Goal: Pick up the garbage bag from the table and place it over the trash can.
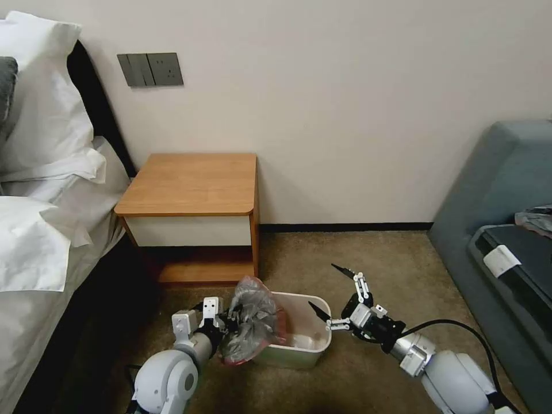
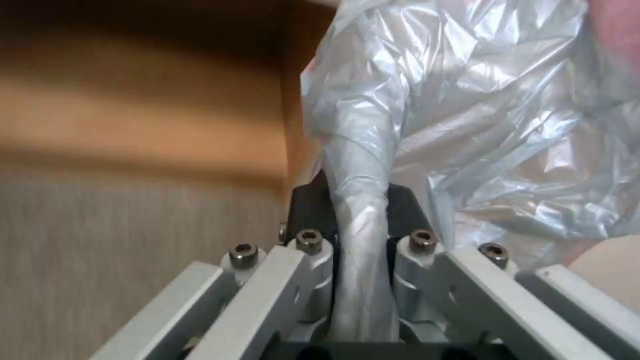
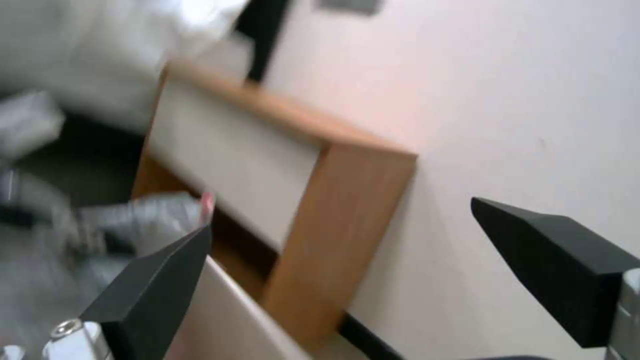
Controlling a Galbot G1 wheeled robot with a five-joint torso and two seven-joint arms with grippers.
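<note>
The garbage bag [image 1: 252, 325], crinkled grey plastic with a pink edge, hangs bunched over the left end of the trash can [image 1: 307, 351], a small beige bin on the carpet. My left gripper [image 1: 225, 325] is shut on the bag; in the left wrist view a twisted strand of the bag [image 2: 360, 200] runs between its fingers [image 2: 308, 220]. My right gripper [image 1: 332, 289] is open beside the bin's right rim, one fingertip near the rim, nothing held. The table [image 1: 192, 184], a wooden nightstand with a bare top, stands behind the bin and also appears as the table [image 3: 320, 200] in the right wrist view.
A bed with white pillows [image 1: 40, 190] fills the left side. A grey-blue sofa [image 1: 506, 195] stands at the right. The wall carries a switch plate [image 1: 150, 69]. Carpet [image 1: 368, 259] lies open between nightstand and sofa.
</note>
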